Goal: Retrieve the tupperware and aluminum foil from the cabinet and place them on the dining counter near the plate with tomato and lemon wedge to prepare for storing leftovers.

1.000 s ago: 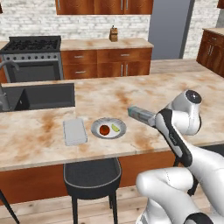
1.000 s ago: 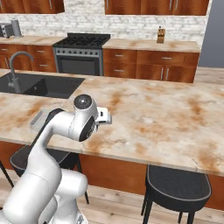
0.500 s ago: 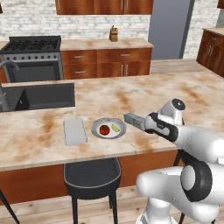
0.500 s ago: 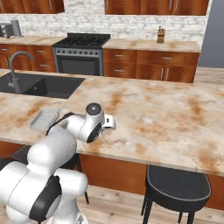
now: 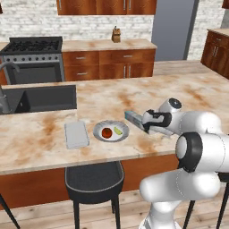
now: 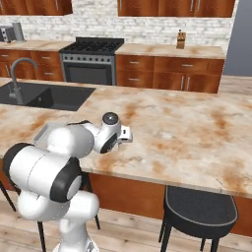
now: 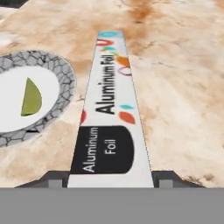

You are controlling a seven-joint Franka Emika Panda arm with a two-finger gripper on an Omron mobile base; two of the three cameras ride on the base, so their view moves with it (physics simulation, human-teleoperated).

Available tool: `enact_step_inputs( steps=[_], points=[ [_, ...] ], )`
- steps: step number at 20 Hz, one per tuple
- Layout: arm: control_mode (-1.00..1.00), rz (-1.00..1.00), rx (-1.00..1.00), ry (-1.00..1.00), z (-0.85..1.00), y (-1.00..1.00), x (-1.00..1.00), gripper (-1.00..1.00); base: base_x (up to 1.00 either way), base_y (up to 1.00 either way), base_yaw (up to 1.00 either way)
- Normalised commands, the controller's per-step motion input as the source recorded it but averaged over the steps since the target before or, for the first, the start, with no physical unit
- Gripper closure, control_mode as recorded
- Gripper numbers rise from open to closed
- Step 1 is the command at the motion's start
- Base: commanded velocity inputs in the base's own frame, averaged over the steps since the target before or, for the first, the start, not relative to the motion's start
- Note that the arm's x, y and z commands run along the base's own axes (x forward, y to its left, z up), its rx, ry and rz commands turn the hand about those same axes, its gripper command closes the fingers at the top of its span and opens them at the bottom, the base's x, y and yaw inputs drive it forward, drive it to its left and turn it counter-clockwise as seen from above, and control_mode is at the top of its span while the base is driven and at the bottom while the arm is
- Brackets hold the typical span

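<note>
My gripper (image 5: 150,123) is shut on the aluminum foil (image 5: 134,118), a long box held low over the dining counter (image 5: 147,96), just right of the plate (image 5: 99,132). The hand view shows the foil (image 7: 111,100) running away from my fingers (image 7: 54,180), which press on its dark end. Whether the box touches the counter is unclear. The plate holds the tomato (image 5: 106,133) and the lemon wedge (image 5: 118,130). The pale grey tupperware (image 5: 76,134) lies flat left of the plate. The cabinet is out of view.
A dark sink (image 5: 44,98) with a faucet (image 5: 5,85) is set in the counter's left part. A black stool (image 5: 94,176) stands under the front edge below the plate, another (image 6: 199,211) to the right. The stove (image 5: 33,56) is on the back wall.
The arm has come down and swung left, carrying the foil box from higher up on the right to just above the counter beside the plate. Plate and tupperware have not moved.
</note>
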Motion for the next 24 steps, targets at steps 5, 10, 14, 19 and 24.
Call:
enact_step_inputs(
  steps=[5, 10, 14, 19, 24],
  points=[
    [-1.00, 0.00, -0.01, -0.01, 1.00, 0.16, -0.10, -1.00, 0.00, 0.00, 0.00],
    [-1.00, 0.00, -0.09, 0.01, 0.98, 0.26, -0.66, -1.00, 0.00, 0.00, 0.00],
    [-1.00, 0.00, -0.09, -0.09, 0.78, 0.33, -1.00, -1.00, 0.00, 0.00, 0.00],
    [-1.00, 0.04, -0.07, -0.25, 0.45, 0.24, -1.00, -1.00, 0.00, 0.00, 0.00],
    [-1.00, 0.04, 0.23, -0.20, 0.00, -0.48, -0.69, -1.00, 0.00, 0.00, 0.00]
  ],
)
